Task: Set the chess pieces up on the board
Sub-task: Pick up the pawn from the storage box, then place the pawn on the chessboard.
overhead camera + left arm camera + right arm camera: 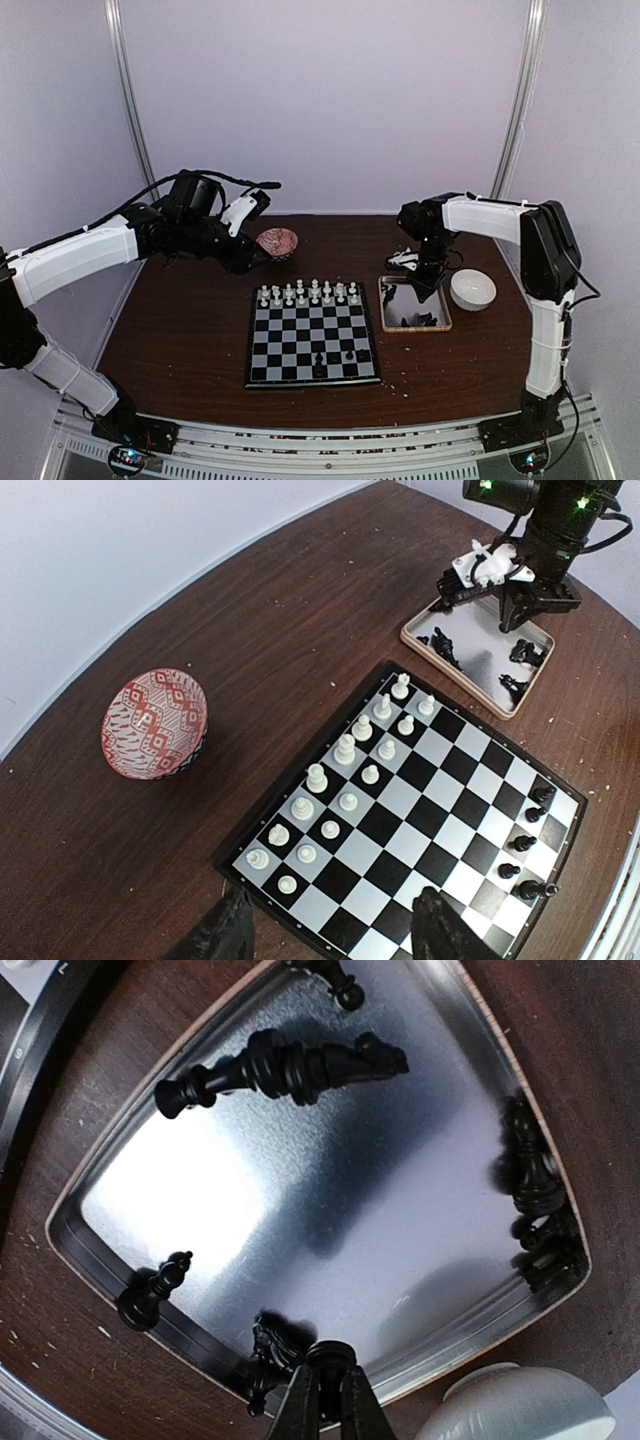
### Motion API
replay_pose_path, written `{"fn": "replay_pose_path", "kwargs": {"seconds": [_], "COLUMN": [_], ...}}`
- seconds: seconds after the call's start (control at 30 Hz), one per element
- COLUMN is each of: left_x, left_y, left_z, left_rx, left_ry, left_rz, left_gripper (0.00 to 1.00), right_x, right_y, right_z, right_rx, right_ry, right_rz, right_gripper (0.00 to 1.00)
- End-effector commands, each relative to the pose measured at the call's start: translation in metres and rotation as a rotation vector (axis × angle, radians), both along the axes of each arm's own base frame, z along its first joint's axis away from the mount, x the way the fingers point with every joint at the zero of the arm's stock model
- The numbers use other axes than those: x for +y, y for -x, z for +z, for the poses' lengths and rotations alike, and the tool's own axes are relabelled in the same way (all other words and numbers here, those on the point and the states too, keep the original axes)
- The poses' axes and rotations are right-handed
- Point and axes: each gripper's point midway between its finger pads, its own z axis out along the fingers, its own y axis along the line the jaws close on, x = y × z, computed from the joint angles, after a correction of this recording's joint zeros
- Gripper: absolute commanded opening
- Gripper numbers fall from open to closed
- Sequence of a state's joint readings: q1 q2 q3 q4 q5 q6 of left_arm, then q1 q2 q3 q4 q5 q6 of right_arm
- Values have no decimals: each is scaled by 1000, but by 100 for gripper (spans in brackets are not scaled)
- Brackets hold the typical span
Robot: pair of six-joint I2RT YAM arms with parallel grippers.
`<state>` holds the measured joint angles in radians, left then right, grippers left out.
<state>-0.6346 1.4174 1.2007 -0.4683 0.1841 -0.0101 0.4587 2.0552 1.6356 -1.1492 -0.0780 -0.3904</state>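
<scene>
**Item 1, R gripper** [322, 1355]: jaws closed, tips down at the tray [330, 1210] rim nearest them. Can't tell if a piece is pinched.
- Black piece by the tips [268, 1345]: lies just left of them, against the rim.
- Loose black pieces [275, 1065]: lying flat in the tray. Two long ones are ahead of the tips, one is ahead-left and a cluster is at the right wall.
- White bowl [510, 1405]: just right of the fingers, outside the tray.

**Item 2, L gripper** [332, 905]: jaws apart, nothing between them, held above the table.
- Board [440, 790]: flat, below and ahead of the fingers.
- White pieces [345, 748]: upright in two full rows along the board edge, running ahead from the L finger.
- Black pieces on board [524, 842]: five upright at the opposite edge, right of the fingers.
- Red patterned bowl [155, 725]: ahead-left, off the board.
</scene>
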Motion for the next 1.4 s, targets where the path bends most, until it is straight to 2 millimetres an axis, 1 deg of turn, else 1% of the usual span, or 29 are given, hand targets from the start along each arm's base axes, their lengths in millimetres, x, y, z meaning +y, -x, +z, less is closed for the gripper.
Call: {"fn": "replay_pose_path", "kwargs": {"seconds": [0.0,0.07,0.13,0.2,0.33,0.43,0.5,0.6,0.7,0.83,0.93,1.07,1.37], "left_x": [-4,-2,0,3,11,16,19,23,26,31,31,32,32], "left_y": [-7,-7,-8,-10,-15,-17,-18,-19,-20,-20,-19,-19,-19], "left_z": [13,14,16,19,26,29,31,35,40,46,47,49,48], "left_rx": [-32,-37,-40,-38,-47,-57,-64,-76,-91,-107,-112,-115,-112], "left_ry": [38,38,41,54,84,87,88,88,93,103,104,105,105], "left_rz": [4,9,17,30,55,71,81,96,109,123,124,125,125], "left_gripper": [55,55,55,55,55,55,55,55,55,55,55,55,55], "right_x": [11,24,42,65,115,150,169,194,215,235,246,250,251], "right_y": [-2,2,8,17,40,59,69,84,94,107,110,110,109], "right_z": [37,45,54,64,76,77,75,69,63,51,42,32,10], "right_rx": [-63,-73,-84,-98,-107,-92,-78,-58,-59,-58,-57,-58,-31], "right_ry": [-41,-60,-88,-113,-141,-156,-155,-158,-152,-141,-133,-117,-88], "right_rz": [5,37,85,155,293,384,436,497,549,601,620,626,617], "right_gripper": [2,3,3,3,3,3,3,4,4,4,3,3,4]}}
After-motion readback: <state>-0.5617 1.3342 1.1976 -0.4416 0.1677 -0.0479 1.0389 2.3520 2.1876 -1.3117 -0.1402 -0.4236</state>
